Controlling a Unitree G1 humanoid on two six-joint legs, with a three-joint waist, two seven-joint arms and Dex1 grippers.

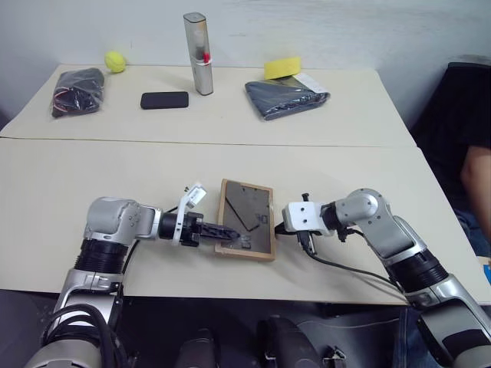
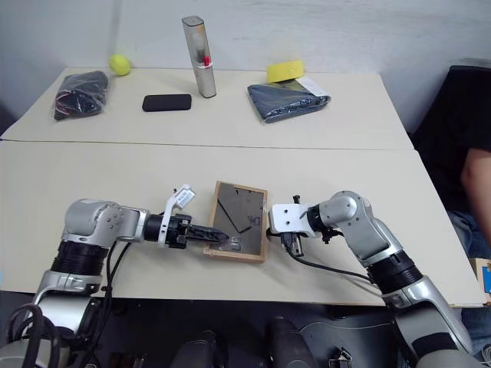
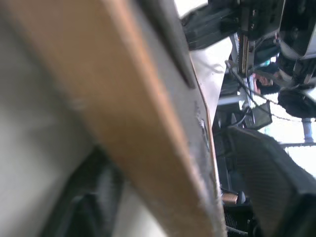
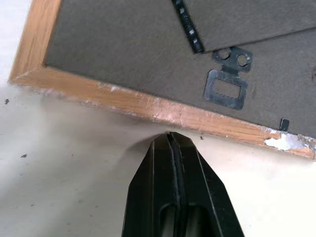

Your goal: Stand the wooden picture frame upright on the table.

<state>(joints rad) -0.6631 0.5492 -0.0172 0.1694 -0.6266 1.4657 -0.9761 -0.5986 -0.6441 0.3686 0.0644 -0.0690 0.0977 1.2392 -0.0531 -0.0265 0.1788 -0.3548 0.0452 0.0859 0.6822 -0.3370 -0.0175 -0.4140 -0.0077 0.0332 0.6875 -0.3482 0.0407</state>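
Note:
The wooden picture frame (image 1: pixel 257 205) lies face down on the table (image 1: pixel 115 176), near its front edge, dark grey back panel and fold-out stand up. From the left, my left gripper (image 1: pixel 239 236) reaches over the frame's near-left edge, one black finger on the back panel and the wooden edge (image 3: pixel 138 123) between the jaws, closing on it. My right gripper (image 1: pixel 278 228) is shut and holds nothing. Its tip (image 4: pixel 170 137) sits on the tabletop just short of the frame's right wooden edge (image 4: pixel 148 106), with a small gap between them.
On the far table lie a black phone (image 1: pixel 164 100), a yellow ball (image 1: pixel 115 60), a tall silver container (image 1: pixel 199 54), a black bag (image 1: pixel 77 90), a dark folded cloth (image 1: pixel 285 98) and a yellow sponge (image 1: pixel 282 67). A person's arm (image 1: pixel 477 180) shows at the right edge.

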